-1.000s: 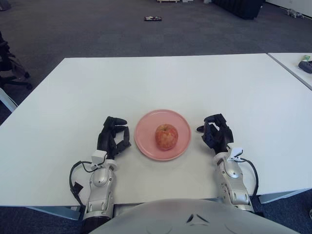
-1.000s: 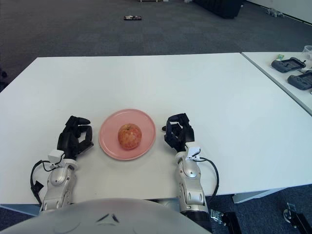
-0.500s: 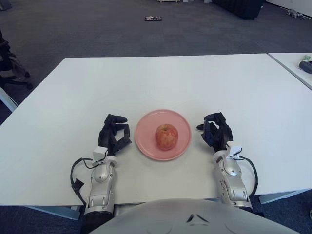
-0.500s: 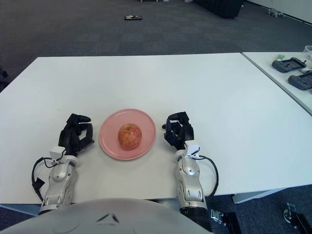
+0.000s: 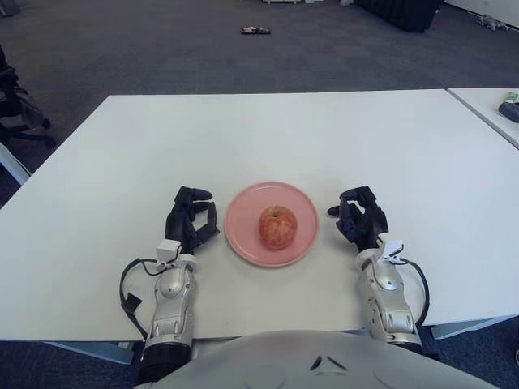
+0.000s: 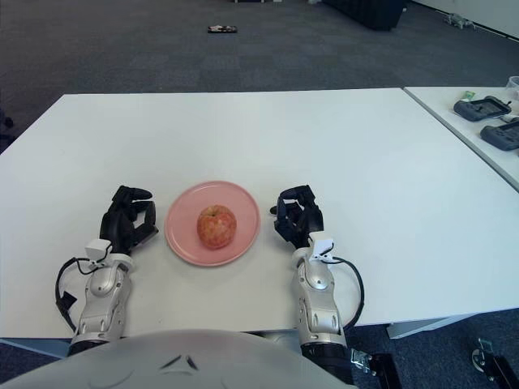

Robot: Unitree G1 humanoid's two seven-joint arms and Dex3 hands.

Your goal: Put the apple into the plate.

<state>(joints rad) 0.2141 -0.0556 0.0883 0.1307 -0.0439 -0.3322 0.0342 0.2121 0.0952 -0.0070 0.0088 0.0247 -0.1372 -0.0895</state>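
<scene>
2 head eyes, downward, same table (image 5: 340,138)

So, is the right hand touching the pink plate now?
Apart. In the left eye view, a strip of white table shows between the right hand and the plate holding the apple.

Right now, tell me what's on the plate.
One apple sits near the middle of the plate; the rest of the plate shows bare. The patch under the apple is covered.
</scene>
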